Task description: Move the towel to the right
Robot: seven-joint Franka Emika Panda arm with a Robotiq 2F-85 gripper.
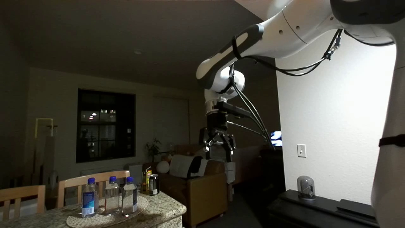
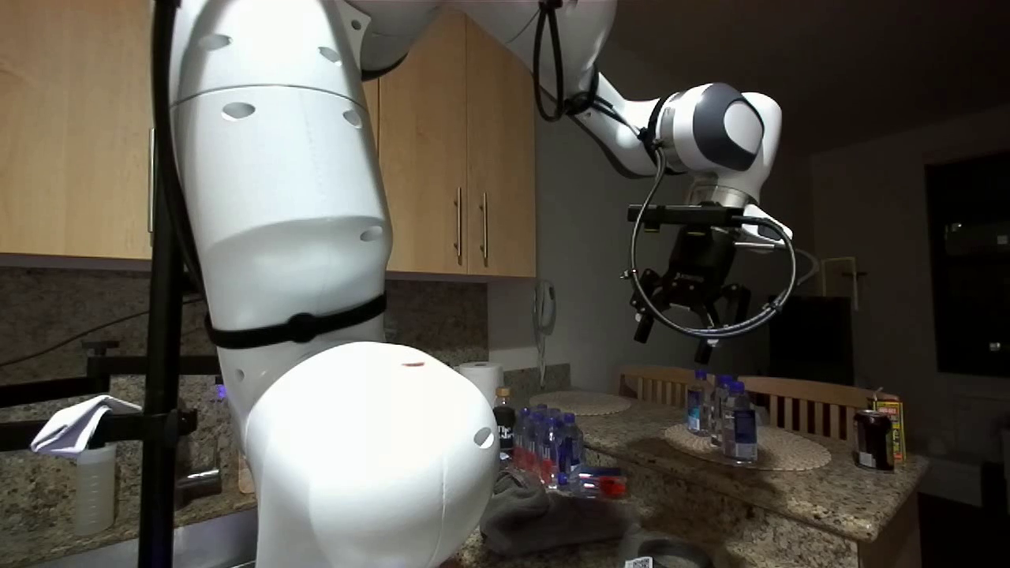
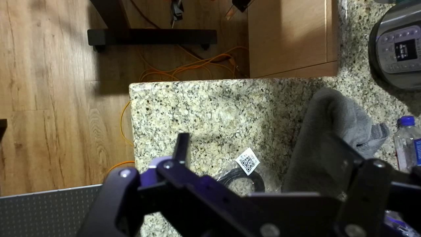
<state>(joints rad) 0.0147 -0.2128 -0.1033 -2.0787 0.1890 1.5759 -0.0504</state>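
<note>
The speckled stone surface (image 3: 210, 112) is viewed from above in the wrist view. In both exterior views, the white arm (image 2: 284, 166) is extended outward and bent downward at the wrist. A rounded, dark-edged appliance (image 3: 399, 49) is placed on the surface at the upper right of the wrist view. The grey towel (image 3: 315, 141) is laid on the surface, bunched, with a raised fold at its upper end. The end effector (image 3: 260, 135) is suspended well above the surface, with its fingers (image 3: 181, 146) directed downward and held apart; the surface can be seen through the gap. Relative to the end effector, the towel is located lower and well apart; in the wrist view, it is offset to the right of the gap and is partly covered by the finger on that side. A blue-capped bottle (image 3: 408, 144) is positioned near the towel, on its right. A black coil (image 3: 259, 183), wrapped in clear film, is placed left of the towel; contact between them cannot be determined. A white label (image 3: 247, 161) with a square code is seen on the wrapped coil.
</note>
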